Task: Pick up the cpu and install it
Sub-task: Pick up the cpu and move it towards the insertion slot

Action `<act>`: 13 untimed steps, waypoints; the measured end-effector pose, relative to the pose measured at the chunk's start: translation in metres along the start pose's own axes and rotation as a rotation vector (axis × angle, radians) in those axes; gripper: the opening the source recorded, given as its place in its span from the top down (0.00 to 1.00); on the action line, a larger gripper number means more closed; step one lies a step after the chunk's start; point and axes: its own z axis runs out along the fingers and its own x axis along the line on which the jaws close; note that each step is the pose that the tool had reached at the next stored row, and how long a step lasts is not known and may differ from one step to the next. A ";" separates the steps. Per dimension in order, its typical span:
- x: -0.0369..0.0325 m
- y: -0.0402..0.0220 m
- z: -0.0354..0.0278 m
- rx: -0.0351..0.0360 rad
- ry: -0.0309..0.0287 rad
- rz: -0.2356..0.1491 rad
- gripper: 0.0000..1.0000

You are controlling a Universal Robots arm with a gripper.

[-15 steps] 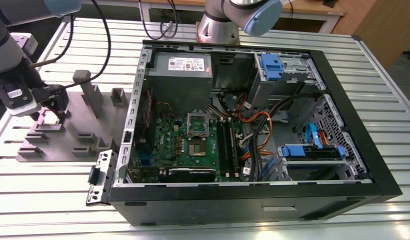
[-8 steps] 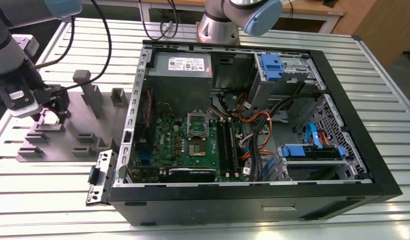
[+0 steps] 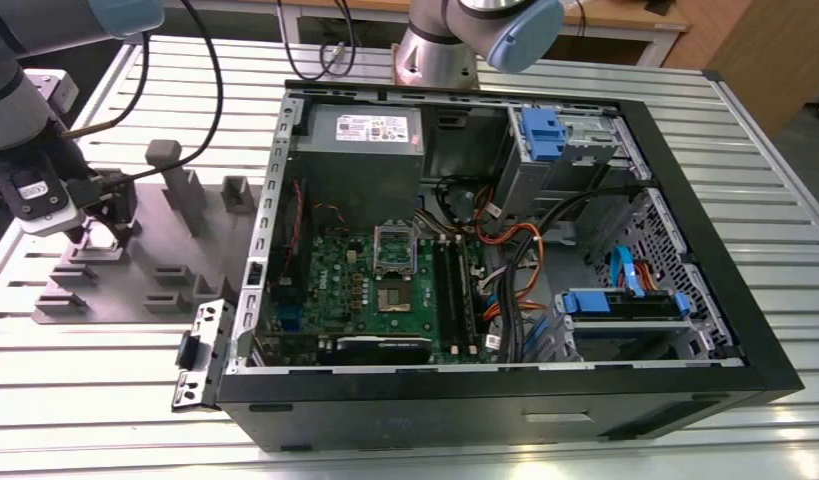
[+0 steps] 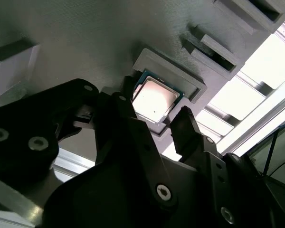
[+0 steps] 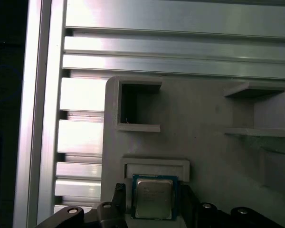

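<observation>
The gripper (image 3: 105, 228) hangs low over a grey plate (image 3: 129, 290), near the plate's edge on the exterior view's left. The plate lies on the slatted table (image 3: 769, 250), just beside the open case (image 3: 516, 400) and towards the table's edge on the exterior view's left. The arm (image 3: 9, 110) reaches down to it from that same side.

In both wrist views the cpu (image 4: 154, 99) (image 5: 153, 197) lies flat in a shallow framed seat (image 5: 156, 166) on the plate, metal top up. The seat is close to the plate's edge, with bare table slats just beyond. A square holder stands up from the plate between the seat and the plate's rounded corner.

The gripper's two dark fingers (image 4: 126, 109) are spread apart and stand one on each side of the cpu, down at its level. They grip nothing. In the first wrist view a narrow gap shows between one finger (image 5: 118, 199) and the chip's edge; on the other side I cannot tell whether finger and chip touch.

Upright grey posts (image 3: 182, 190) rise from the plate's far edge. Inside the case the green motherboard (image 3: 382, 290) lies flat, with a silver socket frame (image 3: 393, 245) near its middle, well apart from the gripper.
</observation>
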 end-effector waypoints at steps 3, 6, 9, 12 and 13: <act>0.0000 0.0000 0.0000 0.0001 0.0000 0.000 0.46; 0.0000 0.0000 0.0000 0.0002 0.0000 0.000 0.46; 0.0001 0.0000 0.0008 0.0000 -0.0003 0.000 0.46; 0.0003 -0.0001 0.0019 0.0001 -0.0001 0.000 0.46; 0.0004 -0.0001 0.0021 0.0002 -0.0001 0.000 0.46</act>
